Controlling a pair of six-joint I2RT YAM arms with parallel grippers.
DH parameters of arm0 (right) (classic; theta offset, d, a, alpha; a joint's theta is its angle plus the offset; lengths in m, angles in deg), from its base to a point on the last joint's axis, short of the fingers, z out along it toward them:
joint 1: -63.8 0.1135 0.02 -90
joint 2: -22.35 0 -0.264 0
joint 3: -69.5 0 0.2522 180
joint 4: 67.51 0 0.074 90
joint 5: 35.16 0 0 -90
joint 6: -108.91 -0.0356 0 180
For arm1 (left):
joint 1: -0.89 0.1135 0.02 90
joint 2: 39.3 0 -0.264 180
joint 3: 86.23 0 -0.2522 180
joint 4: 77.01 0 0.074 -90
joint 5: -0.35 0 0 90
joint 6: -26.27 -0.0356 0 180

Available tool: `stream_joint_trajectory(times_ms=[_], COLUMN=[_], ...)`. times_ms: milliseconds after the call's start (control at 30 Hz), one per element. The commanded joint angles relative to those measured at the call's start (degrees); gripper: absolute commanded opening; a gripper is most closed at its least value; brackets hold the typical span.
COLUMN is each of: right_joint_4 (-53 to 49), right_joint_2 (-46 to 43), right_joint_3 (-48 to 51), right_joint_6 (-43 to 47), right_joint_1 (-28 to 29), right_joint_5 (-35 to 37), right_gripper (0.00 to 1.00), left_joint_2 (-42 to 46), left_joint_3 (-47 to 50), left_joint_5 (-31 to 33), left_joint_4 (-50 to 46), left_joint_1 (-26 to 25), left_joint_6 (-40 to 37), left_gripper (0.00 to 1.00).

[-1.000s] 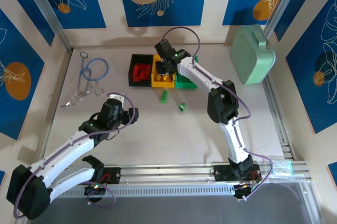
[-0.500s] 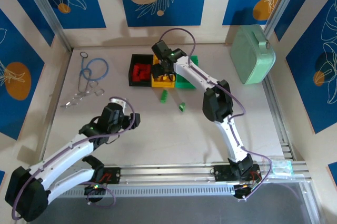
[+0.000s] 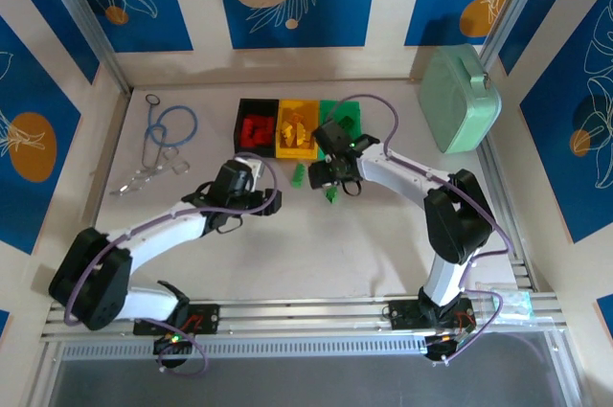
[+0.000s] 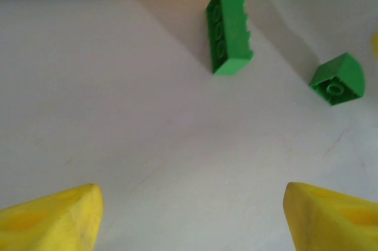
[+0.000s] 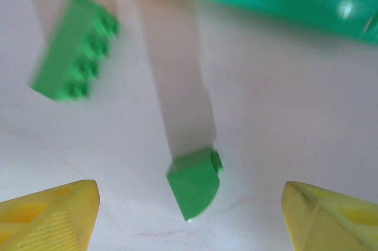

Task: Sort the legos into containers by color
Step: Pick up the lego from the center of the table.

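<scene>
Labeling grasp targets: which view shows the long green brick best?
Left wrist: the long green brick is sharp, whole, studs visible. Right wrist shows the brick blurred; top external shows the brick tiny.

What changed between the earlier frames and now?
The right gripper opened above the yellow bin, apparently dropping a brick there, then drew back toward its base and now hangs open over the rounded green brick. The left gripper moved forward and right toward the long green brick, its fingers open throughout. Both green bricks and the yellow bin stayed put.
</scene>
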Motion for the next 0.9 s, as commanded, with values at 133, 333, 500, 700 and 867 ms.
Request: stream_joint_trajectory(times_ms=[133, 333, 500, 700, 867], right_joint_4=[7.1, 7.9, 7.6, 6.3, 3.1], right_joint_2=[1.1, 5.4, 7.6, 2.5, 1.8], right_joint_3=[5.7, 3.8, 3.1, 2.9, -4.8], right_joint_6=[-2.1, -1.7, -2.0, -2.1, 1.0], right_joint_1=[-0.1, -0.1, -0.2, 0.0, -4.2], right_joint_5=[-4.8, -5.2, -4.5, 0.1, -0.3], right_gripper=[0.77, 0.67, 0.43, 0.29, 0.30], left_joint_2=[-10.2, -12.5, -14.7, -17.2, -17.9], left_joint_3=[-8.9, -12.2, -14.7, -17.0, -16.1], left_joint_5=[-5.7, -4.8, -4.4, -2.8, -2.8], left_joint_4=[3.2, 1.5, -0.1, -1.3, 0.8], left_joint_1=[-0.4, -0.4, -0.4, -0.4, -0.7], left_joint_6=[0.6, -0.4, -1.5, -2.4, -0.6], left_gripper=[0.79, 0.79, 0.79, 0.79, 0.78])
